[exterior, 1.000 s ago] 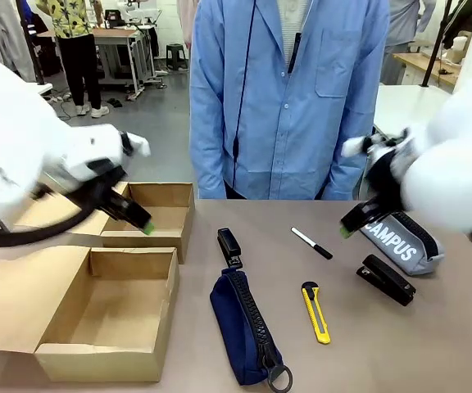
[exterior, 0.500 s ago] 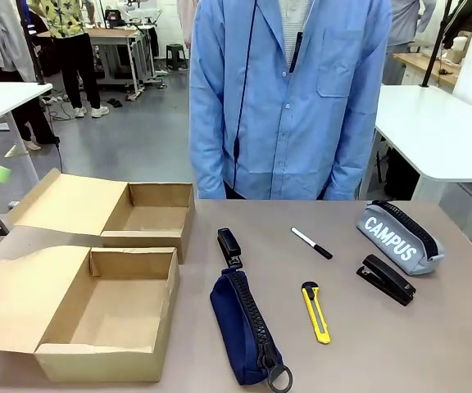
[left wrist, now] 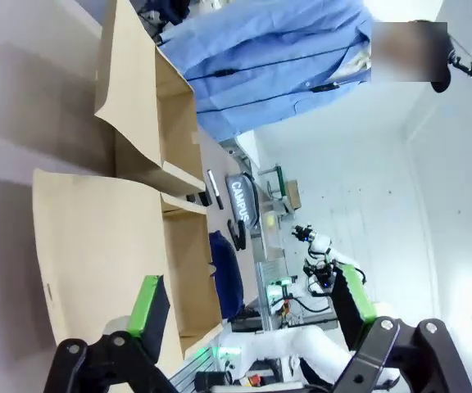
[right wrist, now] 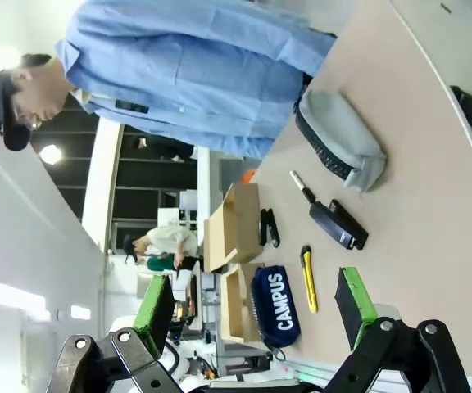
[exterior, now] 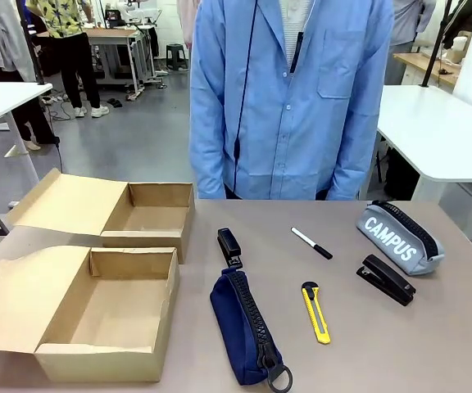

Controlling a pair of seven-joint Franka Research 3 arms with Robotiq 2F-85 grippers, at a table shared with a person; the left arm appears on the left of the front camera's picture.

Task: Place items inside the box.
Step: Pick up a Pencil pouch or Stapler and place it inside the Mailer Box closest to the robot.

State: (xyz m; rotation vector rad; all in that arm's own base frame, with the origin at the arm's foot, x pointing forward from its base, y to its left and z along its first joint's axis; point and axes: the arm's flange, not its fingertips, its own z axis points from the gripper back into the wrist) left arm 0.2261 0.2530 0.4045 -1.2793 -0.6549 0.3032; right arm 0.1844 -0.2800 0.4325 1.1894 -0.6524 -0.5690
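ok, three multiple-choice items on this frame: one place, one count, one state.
1. Relative to the navy pouch, the yellow cutter lies: A) left B) on top C) right.
2. Zip pouches out: A) one B) two C) three.
3. The near box and far box are: A) open, empty B) shut C) open, filled.
C: the front view shows the cutter right of the pouch. B: the navy pouch plus a grey pouch. A: both lids back, insides bare.

Lower left, a box (exterior: pixel 97 360); a second box (exterior: pixel 146 240) behind it. Bottom centre, a pouch (exterior: pixel 240 323), a stapler (exterior: pixel 229 246) behind it, a pen (exterior: pixel 310 242) farther right.
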